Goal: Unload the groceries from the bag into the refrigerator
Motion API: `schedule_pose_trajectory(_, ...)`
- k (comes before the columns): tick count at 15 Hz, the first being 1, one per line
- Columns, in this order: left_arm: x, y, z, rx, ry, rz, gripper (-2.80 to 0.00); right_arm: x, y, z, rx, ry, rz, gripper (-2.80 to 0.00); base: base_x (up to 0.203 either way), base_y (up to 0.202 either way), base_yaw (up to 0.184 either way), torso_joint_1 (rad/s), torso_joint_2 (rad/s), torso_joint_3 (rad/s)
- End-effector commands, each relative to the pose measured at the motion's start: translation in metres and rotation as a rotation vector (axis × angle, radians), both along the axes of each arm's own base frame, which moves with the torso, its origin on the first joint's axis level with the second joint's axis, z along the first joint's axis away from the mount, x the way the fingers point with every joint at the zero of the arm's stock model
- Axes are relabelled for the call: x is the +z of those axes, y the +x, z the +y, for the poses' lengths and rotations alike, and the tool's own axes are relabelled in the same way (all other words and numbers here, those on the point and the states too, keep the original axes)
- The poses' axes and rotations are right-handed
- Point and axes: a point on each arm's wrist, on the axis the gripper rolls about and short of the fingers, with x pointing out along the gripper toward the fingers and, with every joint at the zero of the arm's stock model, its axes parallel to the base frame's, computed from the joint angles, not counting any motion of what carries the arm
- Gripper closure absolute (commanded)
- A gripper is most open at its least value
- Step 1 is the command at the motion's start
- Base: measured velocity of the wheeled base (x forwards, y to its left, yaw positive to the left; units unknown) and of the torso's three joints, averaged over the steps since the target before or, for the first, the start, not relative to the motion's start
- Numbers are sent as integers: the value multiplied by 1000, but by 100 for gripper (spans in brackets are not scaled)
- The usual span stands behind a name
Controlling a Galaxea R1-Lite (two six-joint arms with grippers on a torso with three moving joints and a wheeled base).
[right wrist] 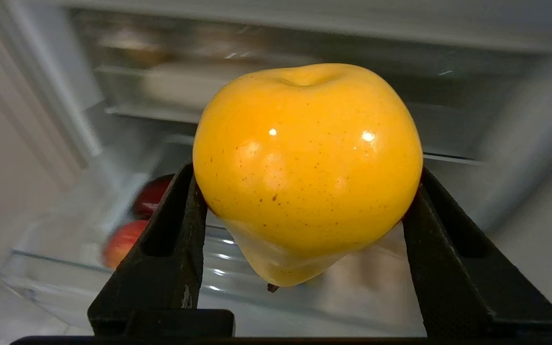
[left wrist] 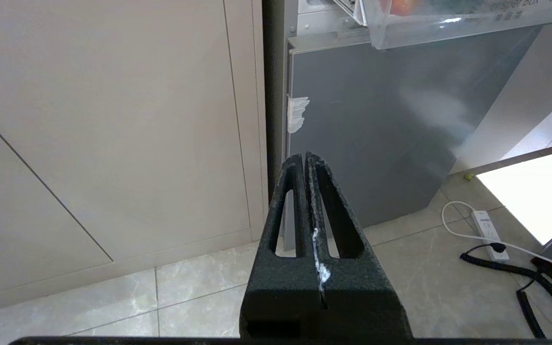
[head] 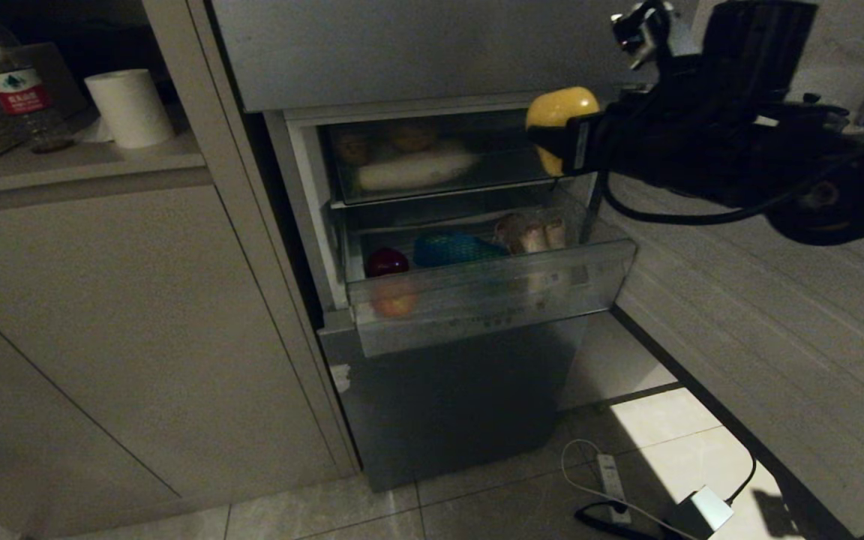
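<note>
Partway through — red fruit (head: 388, 262), blue pack (head: 453, 248) and pale lumps (head: 533, 234) already in the pulled-out drawer (head: 492, 300) of the fridge (head: 432, 52), yellow fruit (right wrist: 307, 167) clamped in the right gripper (right wrist: 304, 211) above it, not yet dropped; left gripper (left wrist: 304, 160) shut, idle; bag unseen.

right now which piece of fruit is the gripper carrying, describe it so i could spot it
Start at the grey refrigerator with its clear drawer pulled out. At the compartment's upper right, the right gripper clamps a glossy yellow pear. It is the only yellow fruit, speckled brown, in the air rather than in the drawer with the red apples.
</note>
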Motion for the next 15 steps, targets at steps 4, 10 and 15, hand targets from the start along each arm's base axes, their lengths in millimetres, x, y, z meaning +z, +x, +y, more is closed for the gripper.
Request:
schedule_pose_trajectory(4,0,0,0,0,0,-1,0,-60,52,57,69,-32,62,0,0,0,0,0,0,0)
schedule_pose_trajectory(10,0,0,0,0,0,-1,0,-84,69,68,66,-38,56,-280,0,0,0,0,0,0)
schedule_pose_trajectory(15,0,0,0,0,0,-1,0,-95,83,75,61,-21,24,-280,0,0,0,0,0,0)
